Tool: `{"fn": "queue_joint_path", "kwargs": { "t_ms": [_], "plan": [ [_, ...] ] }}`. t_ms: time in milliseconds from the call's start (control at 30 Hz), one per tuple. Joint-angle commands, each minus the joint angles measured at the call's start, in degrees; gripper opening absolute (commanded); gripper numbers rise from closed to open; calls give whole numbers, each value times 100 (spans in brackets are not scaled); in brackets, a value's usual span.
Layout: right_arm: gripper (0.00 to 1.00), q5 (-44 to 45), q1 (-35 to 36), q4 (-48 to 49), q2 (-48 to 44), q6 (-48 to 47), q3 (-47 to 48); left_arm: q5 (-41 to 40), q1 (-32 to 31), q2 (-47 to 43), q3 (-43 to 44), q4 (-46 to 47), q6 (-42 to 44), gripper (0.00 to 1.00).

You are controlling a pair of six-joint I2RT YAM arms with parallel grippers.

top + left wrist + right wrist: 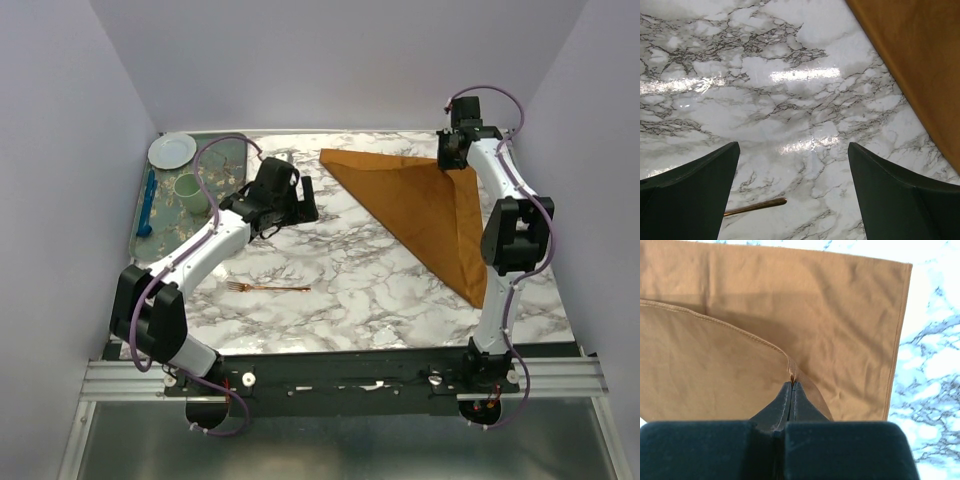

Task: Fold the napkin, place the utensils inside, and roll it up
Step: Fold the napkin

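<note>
— At the near edge of your table, what's the setup?
— Alu rail (pixel 340 378) w/ both arm bases bolted on. Past it is a glossy marble-look table top (pixel 340 300), white w/ grey veins and lamp glare. Pale lilac walls (pixel 330 60) box it in on 3 sides.
— Where's the fork?
— Fork (pixel 268 288) lies flat on the marble, near-left, tines pointing left, apart from the cloth. Your left gripper (pixel 303 197) hovers beyond it, jaws spread wide, nothing between them.
— And the napkin?
— Napkin (pixel 420 205) is far-right, folded to a triangle on the marble. Your right gripper (pixel 452 160) is clenched on its far corner, top layer raised off the lower one.
— Other stuff?
— Far-left there's a green tray (pixel 222 175) w/ a white plate (pixel 172 150), pale green cup (pixel 191 193) & blue utensil (pixel 148 203). All well apart from fork & napkin.
</note>
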Motion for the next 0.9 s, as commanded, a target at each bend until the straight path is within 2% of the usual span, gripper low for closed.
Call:
{"fn": "queue_joint_path", "kwargs": {
  "t_ms": [0,400,867],
  "plan": [
    [1,81,-155,-240,313,-88,411,74,115,29,204,-61,141,99],
    [1,-25,-647,-337,920,-53,1052,118,256,196,292,-105,132,99],
    [1,-148,-805,-293,1588,-97,1870,162,282,354,336,-87,115,99]
  ]
}}
